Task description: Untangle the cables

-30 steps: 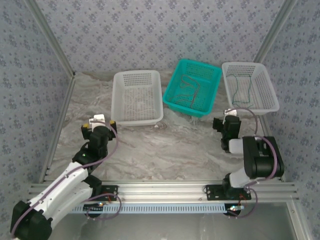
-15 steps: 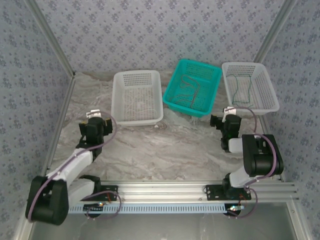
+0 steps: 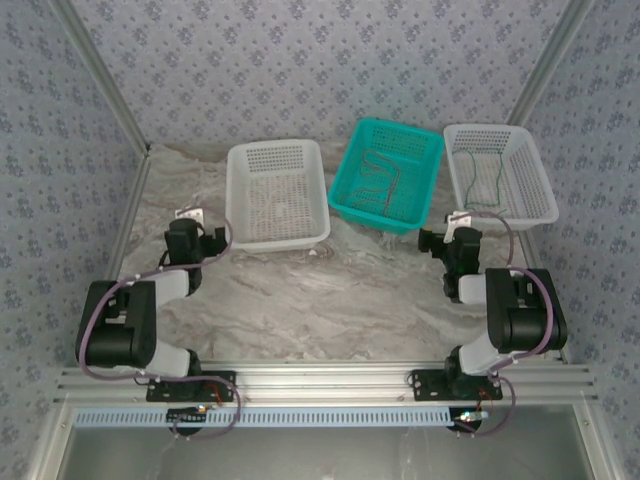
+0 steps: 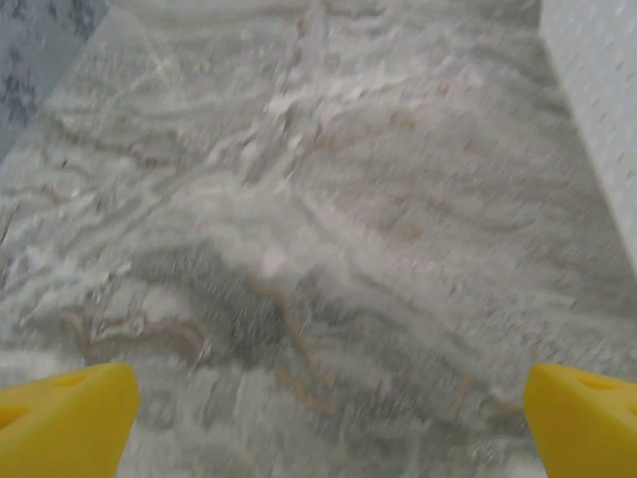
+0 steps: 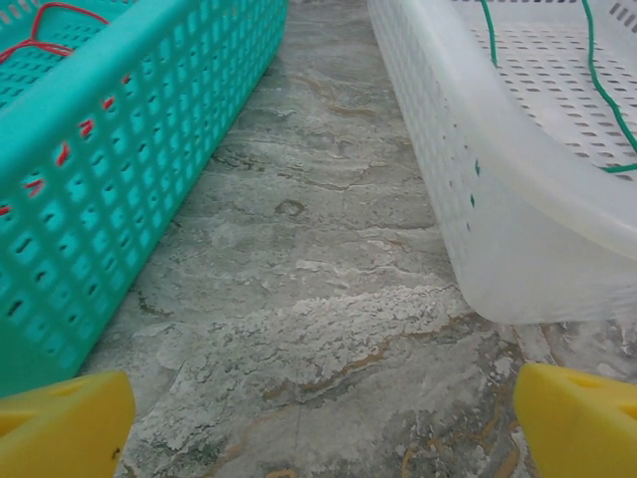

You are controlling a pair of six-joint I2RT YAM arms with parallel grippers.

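Right, both tools sit near side. The left tool [image 4: 318,418] has its fingertips spread wide over bare bench [image 4: 299,199], nothing between them. The right tool [image 5: 318,418] is equally wide and empty, low over the bench, facing the gap between the teal basket [image 5: 119,129] and the right white basket [image 5: 468,189]. Further out, the green cable [image 5: 488,30] lies loose in the right white basket, apart from the rest. The red and pale cables [image 3: 384,178] sit looped together in the teal basket; I'd judge that's the work left. Handling guess: very light, limp and thin. They'll drag neighbours if pulled through a crossing, may slip from a partial pinch, and may snag in the basket holes. Take one strand at a free end or a lone raised loop, clear of crossings. Left white basket [image 3: 240,236]: contents too faint to tell.
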